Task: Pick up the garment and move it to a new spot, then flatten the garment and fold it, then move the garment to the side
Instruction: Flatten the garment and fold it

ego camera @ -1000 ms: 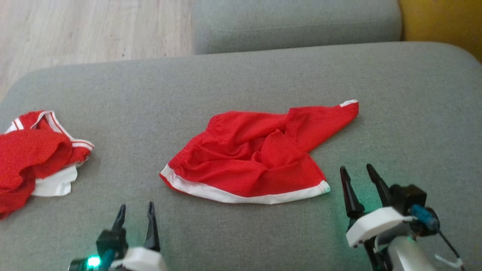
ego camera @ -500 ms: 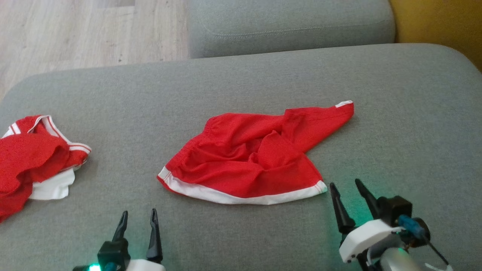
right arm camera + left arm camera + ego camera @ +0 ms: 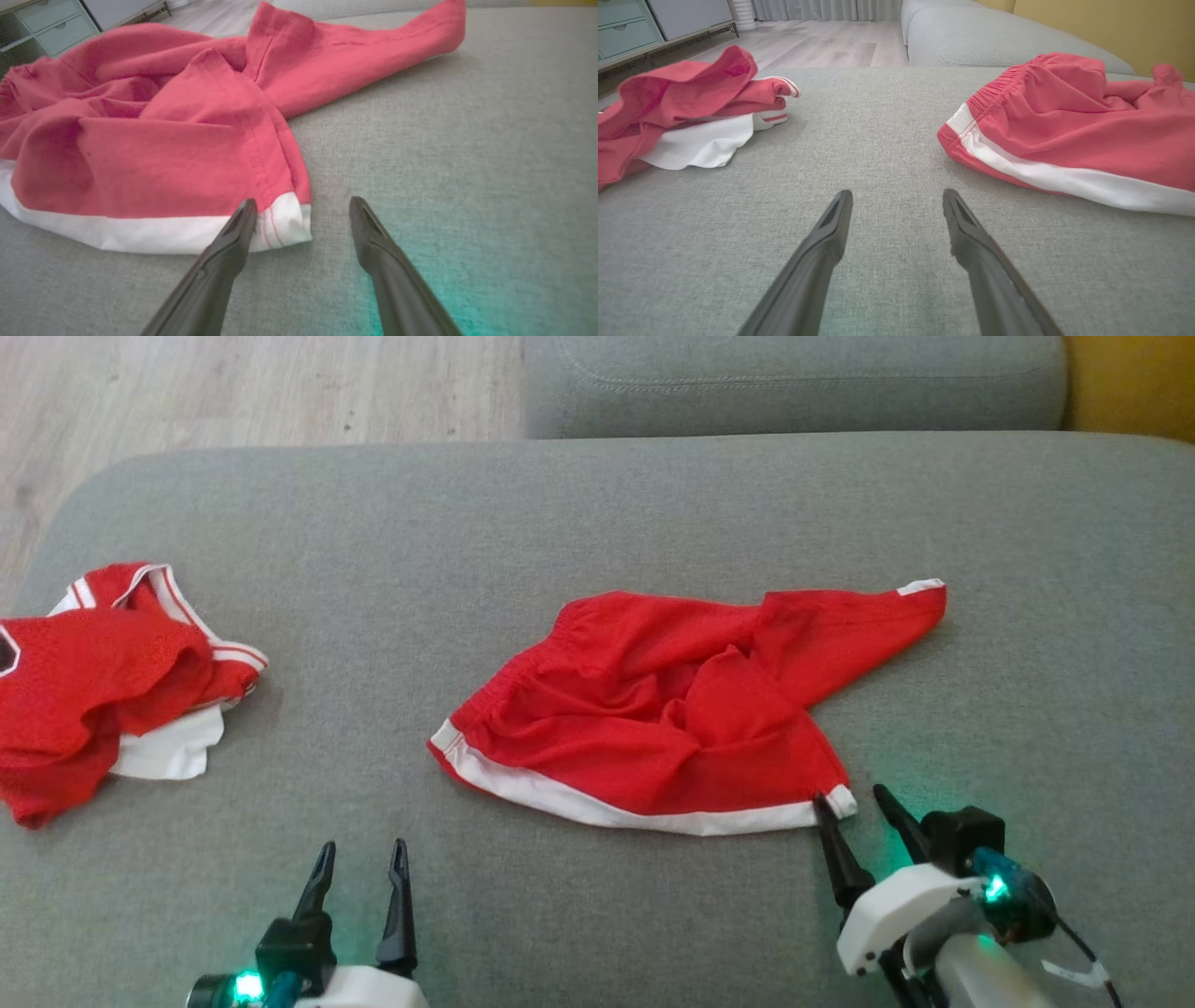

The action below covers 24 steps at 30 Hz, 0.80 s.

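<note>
Grey upholstered cushion (image 3: 597, 504) with crumpled red shorts (image 3: 672, 709) mid-surface, red-and-white garment pile (image 3: 93, 681) at left

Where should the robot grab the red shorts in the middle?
Probably the white-hemmed corner of the red shorts nearest the right gripper. That corner lies flat at the garment's edge with bare cushion beside it, so the open fingers can slide in low from the robot's right.

Right end effector (image 3: 850, 794): dark fingers (image 3: 840, 861); white mount (image 3: 892, 910)

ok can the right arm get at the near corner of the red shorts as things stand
Probably yes: the right pincer is open and the white hem corner of the red shorts lies right at it, nothing in between.
</note>
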Available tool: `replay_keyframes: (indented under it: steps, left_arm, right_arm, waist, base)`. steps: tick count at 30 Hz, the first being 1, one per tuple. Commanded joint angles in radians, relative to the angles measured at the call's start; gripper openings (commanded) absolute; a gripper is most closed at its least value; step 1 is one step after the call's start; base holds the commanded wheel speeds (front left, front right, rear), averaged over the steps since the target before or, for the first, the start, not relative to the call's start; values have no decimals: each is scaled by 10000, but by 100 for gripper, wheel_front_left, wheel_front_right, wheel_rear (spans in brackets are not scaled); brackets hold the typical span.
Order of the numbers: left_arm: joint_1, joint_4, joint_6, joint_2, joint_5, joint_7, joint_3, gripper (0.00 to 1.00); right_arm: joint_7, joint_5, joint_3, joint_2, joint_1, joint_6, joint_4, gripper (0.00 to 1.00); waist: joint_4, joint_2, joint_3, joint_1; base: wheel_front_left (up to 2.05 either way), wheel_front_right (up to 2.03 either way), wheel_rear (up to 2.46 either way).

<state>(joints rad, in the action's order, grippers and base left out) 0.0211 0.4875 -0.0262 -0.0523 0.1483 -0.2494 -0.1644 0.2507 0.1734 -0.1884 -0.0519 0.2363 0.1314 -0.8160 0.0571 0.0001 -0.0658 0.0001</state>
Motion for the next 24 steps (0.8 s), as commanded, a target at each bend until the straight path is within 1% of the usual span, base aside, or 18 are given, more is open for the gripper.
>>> replay_keyframes:
  steps: [1,4,7,8,9,11,12,15,19,22,24]
  left_arm:
    - [417,-209,17,3,-70,-124,350,100]
    - [416,-188,42,11,-75,-124,383,100]
    - [414,-169,83,16,-23,-124,366,100]
    - [413,-164,88,16,10,-124,354,100]
    - [416,-162,90,17,33,-124,341,100]
    - [426,-164,87,17,60,-124,316,100]
    - [434,-163,84,18,68,-124,301,100]
    - [471,-204,121,18,184,-124,242,100]
    - [466,-316,303,19,723,-124,221,100]
    - [506,-401,511,19,1010,-124,60,100]
    - [551,-481,801,19,1321,-124,-174,100]
  right_arm:
    - [111,59,-274,16,291,-7,96,100]
    - [111,152,-325,16,336,-7,-246,99]
    - [111,307,-427,16,335,-7,-610,87]
    - [111,348,-486,16,334,-7,-695,78]
    - [111,424,-546,16,335,-7,-781,69]
    - [111,577,-673,16,371,-7,-955,15]
    - [111,697,-720,16,391,-7,-1042,0]
    - [111,914,-567,16,481,-7,-1059,0]
    - [111,763,229,16,503,-7,-920,0]
    - [111,437,729,16,454,-7,-801,0]
    - [111,201,1089,16,403,-7,-713,0]
  waist:
    - [42,-1,-32,-1]
    - [75,-1,-70,-1]
    - [88,-1,-70,-1]
    - [88,-1,-67,-1]
    - [88,-1,-69,-1]
    - [86,-1,-65,-1]
    - [84,-1,-65,-1]
    - [60,-1,-43,-1]
    - [-108,-1,6,-1]
    - [-277,-1,32,-1]
    - [-390,-1,32,-1]
  base:
    - [0,0,0]
    - [0,0,0]
    - [0,0,0]
    - [0,0,0]
    - [0,0,0]
    - [0,0,0]
    - [0,0,0]
    - [0,0,0]
    - [0,0,0]
    - [0,0,0]
    - [0,0,0]
